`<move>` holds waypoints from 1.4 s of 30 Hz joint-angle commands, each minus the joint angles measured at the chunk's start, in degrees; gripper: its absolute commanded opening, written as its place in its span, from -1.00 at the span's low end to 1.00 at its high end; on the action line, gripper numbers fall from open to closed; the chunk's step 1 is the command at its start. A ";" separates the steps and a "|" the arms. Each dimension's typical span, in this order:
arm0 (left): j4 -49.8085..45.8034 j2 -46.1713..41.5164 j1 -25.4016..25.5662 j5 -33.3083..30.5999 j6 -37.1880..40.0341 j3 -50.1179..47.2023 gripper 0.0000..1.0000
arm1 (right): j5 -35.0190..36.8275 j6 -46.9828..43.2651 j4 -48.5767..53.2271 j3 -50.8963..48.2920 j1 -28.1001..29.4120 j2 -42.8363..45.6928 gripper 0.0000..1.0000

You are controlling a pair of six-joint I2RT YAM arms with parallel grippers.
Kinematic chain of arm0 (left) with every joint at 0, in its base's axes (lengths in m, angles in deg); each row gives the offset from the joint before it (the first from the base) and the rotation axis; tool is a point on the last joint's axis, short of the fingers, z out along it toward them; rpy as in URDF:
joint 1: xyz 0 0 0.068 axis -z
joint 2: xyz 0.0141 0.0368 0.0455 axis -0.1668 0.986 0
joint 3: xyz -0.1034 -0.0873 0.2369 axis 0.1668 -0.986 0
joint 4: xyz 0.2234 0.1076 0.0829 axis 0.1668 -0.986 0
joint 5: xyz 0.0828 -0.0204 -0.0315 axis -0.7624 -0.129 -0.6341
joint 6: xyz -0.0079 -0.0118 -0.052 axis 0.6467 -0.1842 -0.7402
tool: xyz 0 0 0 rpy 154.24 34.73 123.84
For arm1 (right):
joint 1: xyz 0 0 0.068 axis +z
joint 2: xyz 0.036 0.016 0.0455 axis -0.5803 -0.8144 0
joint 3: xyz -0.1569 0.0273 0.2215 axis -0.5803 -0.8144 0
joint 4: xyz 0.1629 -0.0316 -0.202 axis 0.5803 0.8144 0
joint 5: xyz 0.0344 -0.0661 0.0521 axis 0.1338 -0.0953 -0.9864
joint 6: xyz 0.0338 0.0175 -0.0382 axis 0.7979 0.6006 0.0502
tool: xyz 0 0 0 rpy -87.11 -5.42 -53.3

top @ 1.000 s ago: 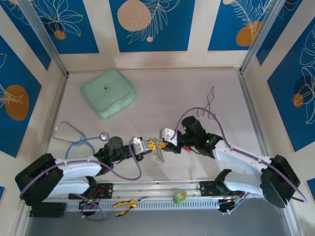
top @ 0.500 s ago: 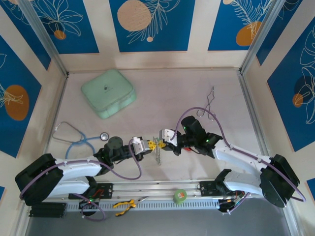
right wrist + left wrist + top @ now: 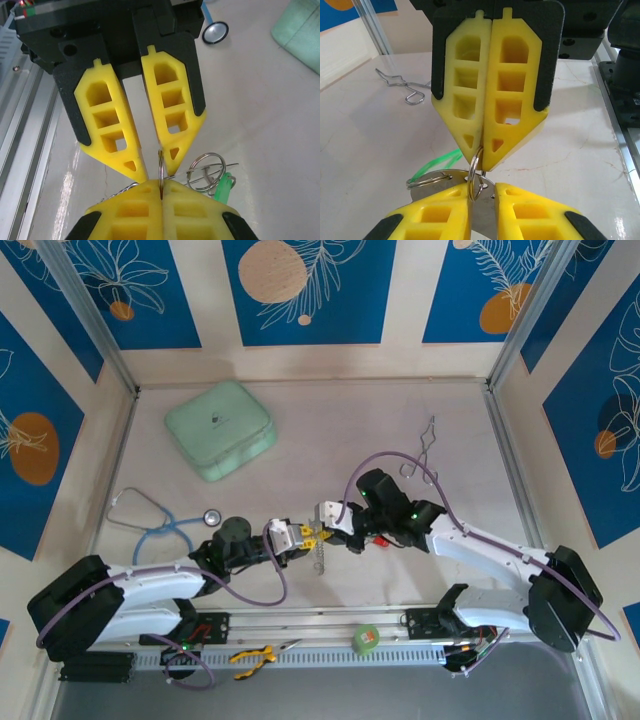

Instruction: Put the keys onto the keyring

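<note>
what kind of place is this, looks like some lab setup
Probably a robot test cell: a left arm and right arm bolted to an aluminium rail, printed blue wall panels, and loose props like a stethoscope and mint-green case.

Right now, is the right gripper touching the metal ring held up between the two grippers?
Touching. The right wrist view shows the right gripper closed, with the metal ring pinched edge-on between its fingertips.
</note>
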 commanded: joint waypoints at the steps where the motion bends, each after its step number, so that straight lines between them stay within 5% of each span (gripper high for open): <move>1: -0.12 -0.66 0.15 1.73 1.00 1.74 -0.61 | 0.70 -1.98 2.58 2.33 0.54 -0.70 -1.00; 17: -0.71 -1.60 0.19 3.06 1.31 1.74 -0.68 | -0.07 -3.23 4.65 4.14 1.41 -2.93 -1.00; 22: -0.26 -1.77 0.19 3.38 1.42 1.66 -0.95 | 0.77 -2.83 4.07 4.43 1.46 -3.27 -1.00; 25: -0.82 -3.23 0.16 0.71 -0.12 1.27 -1.00 | 4.84 -0.12 1.15 2.33 0.95 -1.29 -0.48; 28: -9.43 -6.69 0.19 -4.71 -7.33 4.40 -1.00 | 6.29 3.81 -0.94 -0.46 -0.91 3.12 -0.24; 34: -35.75 -13.10 0.32 -23.09 -30.00 12.75 -1.00 | 4.91 13.34 -4.48 -4.27 1.22 8.54 -0.38; 42: -62.01 -16.15 0.29 -26.80 -60.58 21.55 -1.00 | 12.56 20.40 -24.91 -7.64 13.57 -0.78 -0.55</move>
